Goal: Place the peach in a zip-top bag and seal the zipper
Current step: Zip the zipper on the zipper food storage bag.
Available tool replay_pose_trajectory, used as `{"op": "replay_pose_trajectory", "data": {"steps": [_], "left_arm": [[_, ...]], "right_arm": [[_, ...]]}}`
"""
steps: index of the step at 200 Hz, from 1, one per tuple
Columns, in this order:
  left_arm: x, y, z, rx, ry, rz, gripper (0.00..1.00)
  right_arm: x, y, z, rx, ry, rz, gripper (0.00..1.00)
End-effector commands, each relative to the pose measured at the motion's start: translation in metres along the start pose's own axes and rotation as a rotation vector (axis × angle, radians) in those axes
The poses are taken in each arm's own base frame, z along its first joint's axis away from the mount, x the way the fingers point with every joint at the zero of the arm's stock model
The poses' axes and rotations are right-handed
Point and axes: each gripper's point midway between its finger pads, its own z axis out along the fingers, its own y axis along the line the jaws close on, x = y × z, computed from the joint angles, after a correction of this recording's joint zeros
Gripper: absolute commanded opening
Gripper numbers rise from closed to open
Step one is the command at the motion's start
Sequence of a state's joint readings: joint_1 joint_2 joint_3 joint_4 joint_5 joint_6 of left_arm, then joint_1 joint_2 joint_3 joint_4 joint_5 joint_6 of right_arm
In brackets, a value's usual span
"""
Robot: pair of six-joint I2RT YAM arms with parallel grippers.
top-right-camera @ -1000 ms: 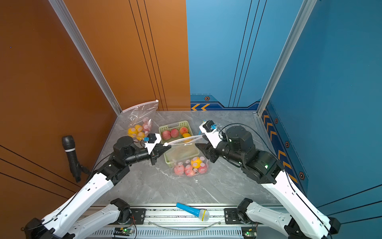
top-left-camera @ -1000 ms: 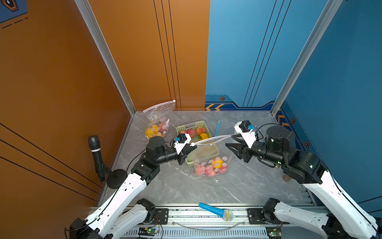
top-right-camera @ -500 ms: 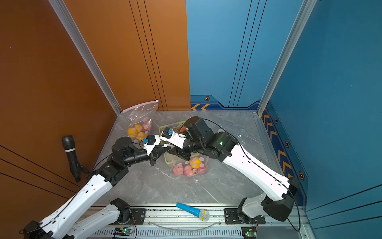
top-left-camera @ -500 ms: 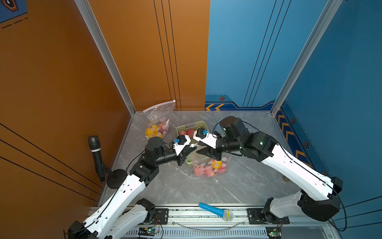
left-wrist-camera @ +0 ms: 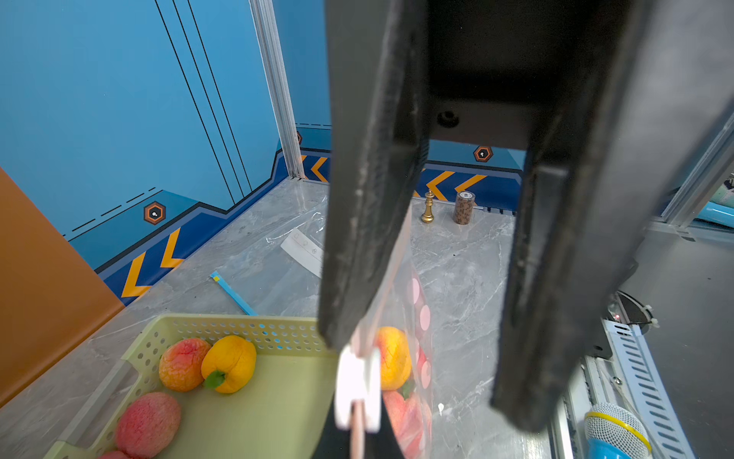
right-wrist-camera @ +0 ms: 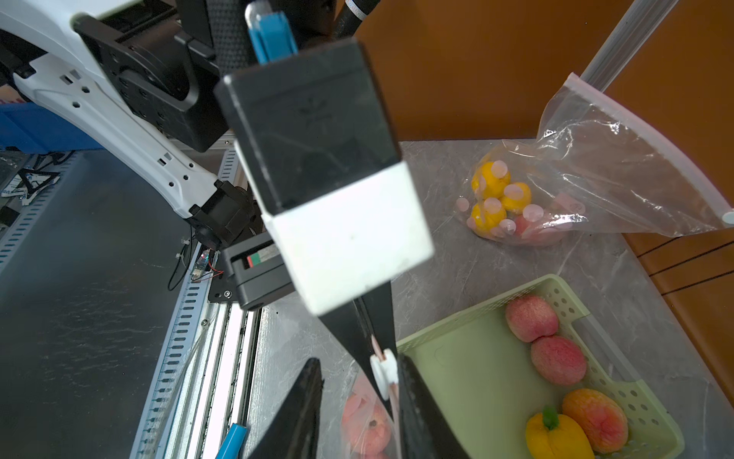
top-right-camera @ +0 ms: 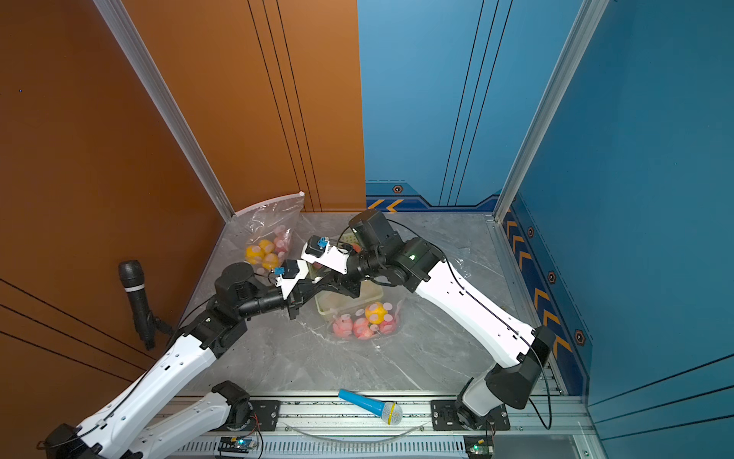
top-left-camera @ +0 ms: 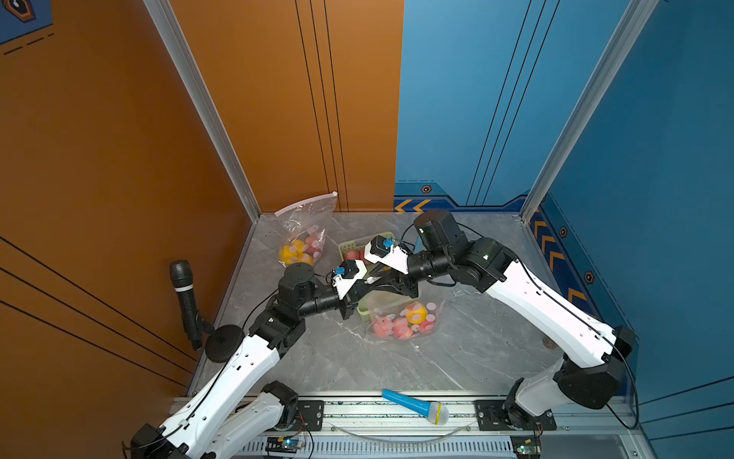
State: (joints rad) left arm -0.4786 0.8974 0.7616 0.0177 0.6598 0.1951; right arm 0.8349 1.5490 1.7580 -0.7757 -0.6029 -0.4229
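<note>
Though crinkly, clear zip-top bag (top-left-camera: 406, 322)

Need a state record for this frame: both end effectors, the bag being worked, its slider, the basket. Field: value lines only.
left end effector: shut, pinching the zipper edge of the zip-top bag
right end effector: open, fingers either side of the white slider
bag contents: pink peaches plus one yellow fruit
zipper sealed: cannot tell
basket: green, beside the bag, with fruit in it
second bag: filled, in the far corner by the orange wall
</note>
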Motion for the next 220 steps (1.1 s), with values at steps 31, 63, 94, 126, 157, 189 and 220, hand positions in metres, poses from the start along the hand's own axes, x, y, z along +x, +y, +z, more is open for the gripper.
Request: {"op": "replay_pose_trajectory", "data": {"steps": [31,63,94,126,157,189,220], "left_arm": [[-0.010,-0.007,-0.003,0.028,-0.028,0.039,0.00],[-0.009,-0.007,-0.002,0.030,-0.025,0.037,0.00],[-0.007,-0.007,-0.001,0.031,-0.019,0.033,0.00],[-0.009,-0.007,-0.003,0.029,-0.021,0.036,0.00],[-0.008,-0.007,-0.004,0.026,-0.019,0.036,0.00],[-0.008,-0.008,-0.003,0.028,-0.017,0.037,0.00],[-0.008,-0.010,-0.003,0.042,-0.018,0.031,0.00]], "right_arm": [[-0.006,0.000,-0.004,-0.044,-0.007,0.000,0.33],[0.001,-0.001,0.000,-0.055,0.018,0.008,0.33],[0.007,-0.002,0.004,-0.057,0.042,0.014,0.32],[0.007,-0.004,0.006,-0.056,0.047,0.019,0.28],[0.007,-0.004,0.006,-0.055,0.047,0.017,0.24],[0.012,-0.006,0.008,-0.051,0.068,0.024,0.30],[0.012,-0.007,0.007,-0.040,0.071,0.017,0.30]]}}
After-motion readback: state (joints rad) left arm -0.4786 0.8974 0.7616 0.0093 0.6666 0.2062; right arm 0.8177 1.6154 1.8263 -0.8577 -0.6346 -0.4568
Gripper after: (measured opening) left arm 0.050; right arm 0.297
